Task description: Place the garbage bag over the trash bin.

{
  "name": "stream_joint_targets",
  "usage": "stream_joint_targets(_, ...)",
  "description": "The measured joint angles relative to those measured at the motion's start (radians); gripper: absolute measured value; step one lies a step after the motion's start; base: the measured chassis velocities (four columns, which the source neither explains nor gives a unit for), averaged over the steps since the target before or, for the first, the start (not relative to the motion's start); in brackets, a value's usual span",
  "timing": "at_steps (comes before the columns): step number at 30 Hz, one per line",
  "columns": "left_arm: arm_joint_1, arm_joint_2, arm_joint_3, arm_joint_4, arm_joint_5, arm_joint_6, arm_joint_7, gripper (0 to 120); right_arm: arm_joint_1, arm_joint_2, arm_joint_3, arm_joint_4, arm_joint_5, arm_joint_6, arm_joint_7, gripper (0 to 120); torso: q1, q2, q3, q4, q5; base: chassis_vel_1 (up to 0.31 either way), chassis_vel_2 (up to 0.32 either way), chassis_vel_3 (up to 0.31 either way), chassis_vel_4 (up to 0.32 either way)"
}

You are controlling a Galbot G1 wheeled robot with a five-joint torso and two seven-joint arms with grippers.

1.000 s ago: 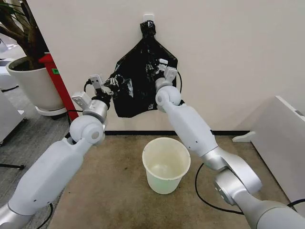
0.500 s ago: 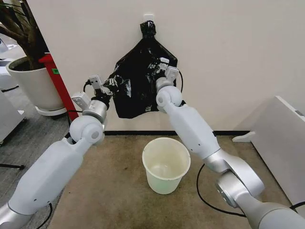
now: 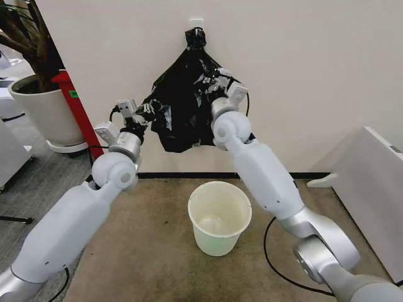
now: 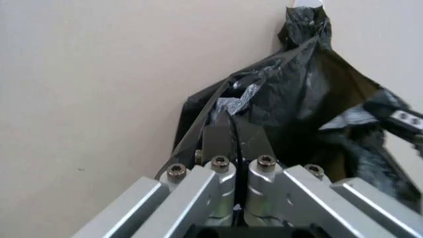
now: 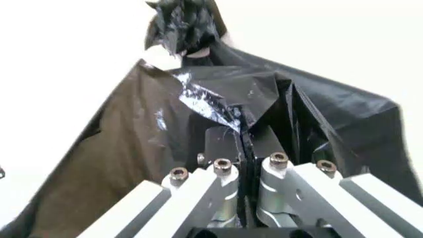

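Hanging from a white hook (image 3: 196,23) high on a plain cream wall (image 3: 315,75): the garbage bag (image 3: 182,107), black, glossy and crinkled, bunched into a knot at the hook and spreading wide below. Pinched on its left edge by the left gripper (image 3: 151,108), jaws closed tight on a fold of the plastic, clear in the left wrist view, where the dark fingers (image 4: 218,141) meet with film squeezed between them. Pinched on its right edge by the right gripper (image 3: 217,77), jaws likewise clamped on the bag, the film creased around the fingers (image 5: 225,144) in the right wrist view. Stretched between the two grips, well above the floor.

Directly below, on a brown carpeted floor (image 3: 145,251): the trash bin (image 3: 219,217), cream-white, round, upright, mouth open, standing apart from the bag and between the two arms. Along the foot of the wall, a dark skirting strip (image 3: 176,175). At the far left, a large white plant pot (image 3: 47,113) holding a dark-leaved plant, with a red post (image 3: 75,107) just beside it. At the right edge, a pale grey cabinet (image 3: 371,189). Across the carpet near the right arm, a black cable (image 3: 271,258).
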Motion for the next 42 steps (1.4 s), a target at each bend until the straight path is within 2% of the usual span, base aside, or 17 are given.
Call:
stream_joint_targets(9,0.036,-0.006,0.001,-0.036,-0.016,-0.012,0.017,0,-0.127,-0.109,0.032,0.21,0.022,-0.049,0.009,0,0.0,0.0,0.0,0.0,0.0002,0.0,0.0,0.0,0.0)
stream_joint_targets(19,0.112,-0.042,0.017,-0.093,-0.076,-0.025,0.006,0,-0.268,-0.235,0.137,0.451,0.082,-0.093,0.029,0,0.0,0.0,0.0,0.0,0.0,0.0,0.0,0.0,0.0)
stream_joint_targets(22,0.166,-0.051,0.016,-0.146,-0.132,0.0,-0.026,0,-0.328,-0.283,0.177,0.532,0.109,-0.111,0.034,0,0.0,0.0,0.0,0.0,0.0001,0.0,0.0,0.0,0.0)
stream_joint_targets(25,0.21,-0.051,0.011,-0.185,-0.155,0.016,-0.047,0,-0.364,-0.299,0.192,0.57,0.116,-0.119,0.034,0,0.0,0.0,0.0,0.0001,-0.0001,0.0,0.0,0.0,0.0)
stream_joint_targets(28,0.263,-0.042,0.002,-0.25,-0.188,0.039,-0.08,0,-0.408,-0.312,0.208,0.615,0.124,-0.129,0.035,0,0.0,0.0,0.0,0.0003,0.0,0.0,0.0,0.0,0.0)
stream_joint_targets(30,0.319,-0.023,-0.012,-0.328,-0.196,0.068,-0.112,0,-0.453,-0.322,0.221,0.654,0.125,-0.137,0.034,0,0.0,0.0,0.0,0.0003,0.0,0.0,0.0,0.0,0.0)
stream_joint_targets(32,0.329,-0.018,-0.016,-0.343,-0.196,0.074,-0.119,0,-0.46,-0.322,0.223,0.659,0.124,-0.137,0.034,0,0.0,0.0,0.0,0.0002,0.0,0.0,0.0,0.0,0.0)
stream_joint_targets(38,0.398,0.017,-0.042,-0.47,-0.223,0.12,-0.181,0,-0.509,-0.327,0.254,0.699,0.116,-0.144,0.029,0,0.0,0.0,0.0,0.0004,0.0,0.0,0.0,0.0,0.0)
stream_joint_targets(42,0.421,0.021,-0.043,-0.497,-0.234,0.132,-0.198,0,-0.548,-0.336,0.267,0.718,0.113,-0.144,0.025,0,0.0,0.0,0.0,0.0002,0.0,0.0,0.0,0.0,0.0)
